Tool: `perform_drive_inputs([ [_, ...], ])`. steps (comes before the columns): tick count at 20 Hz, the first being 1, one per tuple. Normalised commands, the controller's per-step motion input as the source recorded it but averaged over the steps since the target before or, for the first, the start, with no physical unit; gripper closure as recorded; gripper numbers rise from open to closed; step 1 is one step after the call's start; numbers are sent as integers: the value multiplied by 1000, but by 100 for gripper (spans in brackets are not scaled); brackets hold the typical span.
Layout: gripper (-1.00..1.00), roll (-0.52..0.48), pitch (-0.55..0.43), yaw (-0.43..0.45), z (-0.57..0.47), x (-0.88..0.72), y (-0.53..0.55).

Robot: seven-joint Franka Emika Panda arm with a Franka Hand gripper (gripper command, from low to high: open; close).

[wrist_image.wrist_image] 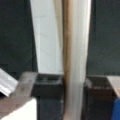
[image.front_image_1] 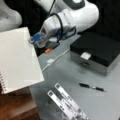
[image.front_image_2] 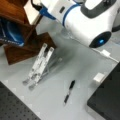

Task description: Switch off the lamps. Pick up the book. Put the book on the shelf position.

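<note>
A: So, where's the book [image.front_image_1: 18,58] sitting right now?

B: It's hanging off the table — the gripper [image.front_image_1: 33,40] is clamping its upper right corner in a front view, fingers clenched on the cover edge. Wire coil is running along the lower left edge. The sheet is tilting, lifted clear of the grey table [image.front_image_1: 75,75].

A: And relative to the shelf position?

B: The reddish-brown wooden block [image.front_image_1: 15,105] is lying directly under the book's lower edge in that front view. Book isn't resting on it — I can't tell the gap. In a front view the same wood structure [image.front_image_2: 17,50] is showing at top left, with the book's corner [image.front_image_2: 31,12] just above it and the gripper [image.front_image_2: 37,7] mostly cut off by the frame.

A: Wrist view giving anything?

B: Only the book [wrist_image.wrist_image: 47,37] edge-on, pale pages running vertically between the fingers [wrist_image.wrist_image: 48,86], dark pads pressing either side of it. The gripper's own finger mounts are showing low on both sides.

A: Rest of the table?

B: Slotted metal stand [image.front_image_1: 66,103] is standing just beside the wooden block. Black-lidded box [image.front_image_1: 97,51] is sitting well apart from it, pen [image.front_image_1: 91,87] lying between stand and box. White cable [image.front_image_1: 53,60] is trailing toward the arm.
</note>
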Motion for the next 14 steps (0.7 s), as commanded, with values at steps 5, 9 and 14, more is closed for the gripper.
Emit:
perform_drive_inputs([
  [5, 100, 106, -78, 293, -10, -507, -276],
  [9, 100, 74, -100, 287, -3, -450, -227],
  [14, 100, 28, -99, 272, 34, -323, -135],
])
